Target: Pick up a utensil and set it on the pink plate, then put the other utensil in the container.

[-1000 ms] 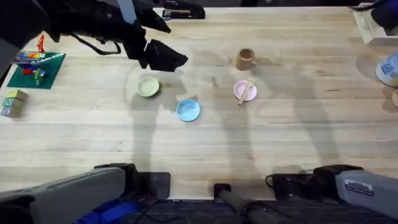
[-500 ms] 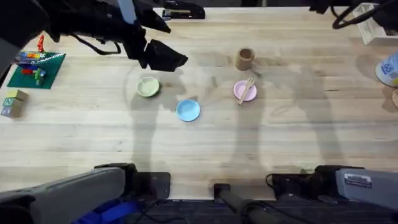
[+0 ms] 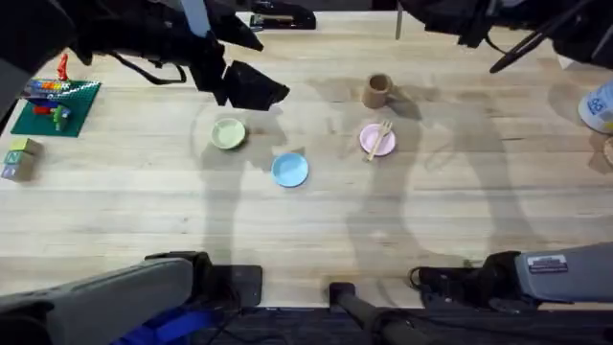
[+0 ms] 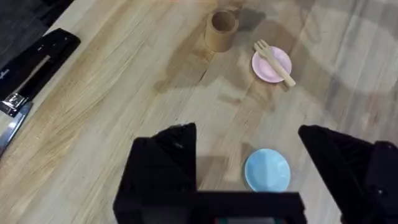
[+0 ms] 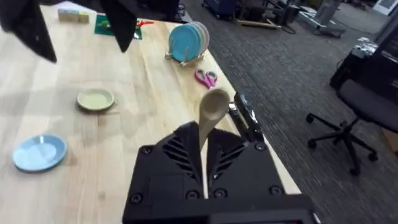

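Looking down from overhead, a wooden fork [image 3: 379, 137] lies across the pink plate [image 3: 374, 142], just in front of the brown wooden cup [image 3: 376, 91]. The right wrist view adds a detail the overhead misses: the right gripper [image 5: 204, 160] is pinching the wooden spoon [image 5: 210, 118] by its handle, bowl pointing up. The left wrist view shows the left gripper [image 4: 249, 165] spread wide above the light blue plate [image 4: 267, 170].
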